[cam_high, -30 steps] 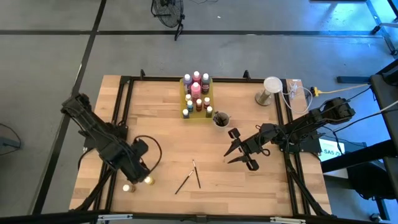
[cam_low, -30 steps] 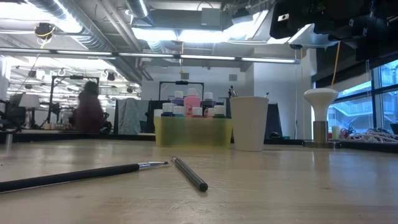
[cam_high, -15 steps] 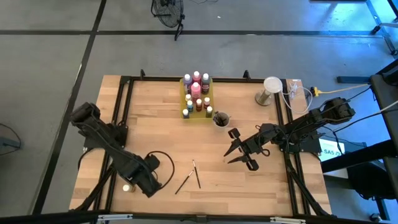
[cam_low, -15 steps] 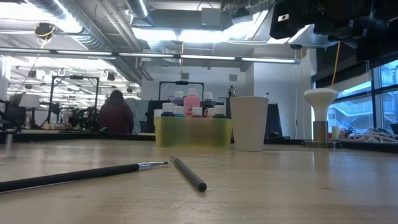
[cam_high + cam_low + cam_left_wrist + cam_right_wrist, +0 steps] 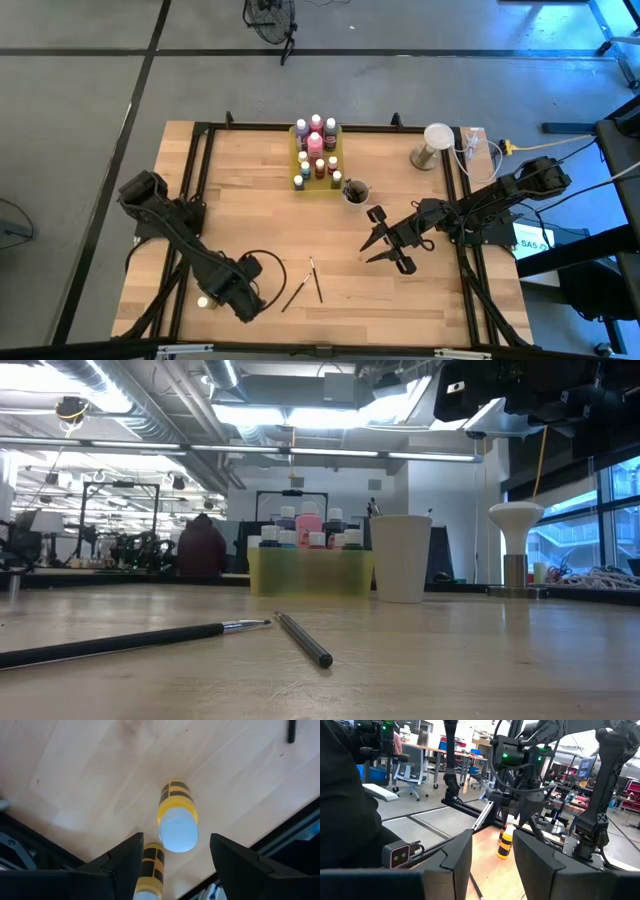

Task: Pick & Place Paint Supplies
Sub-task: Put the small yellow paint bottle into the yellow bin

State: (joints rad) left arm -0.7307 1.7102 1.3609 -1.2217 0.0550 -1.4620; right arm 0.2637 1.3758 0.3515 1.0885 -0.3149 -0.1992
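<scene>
hovering over two yellow bottles (image 5: 177, 816), left fingers (image 5: 127, 860) spread, empty; no readable labels.

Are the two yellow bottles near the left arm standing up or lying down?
Standing. The right wrist view shows the nearer yellow bottle upright on the table; the left pincer looks down on both white caps.

Left pincer (image 5: 238, 297) low, fingers spread; right pincer (image 5: 385, 246) raised, parted.
</scene>
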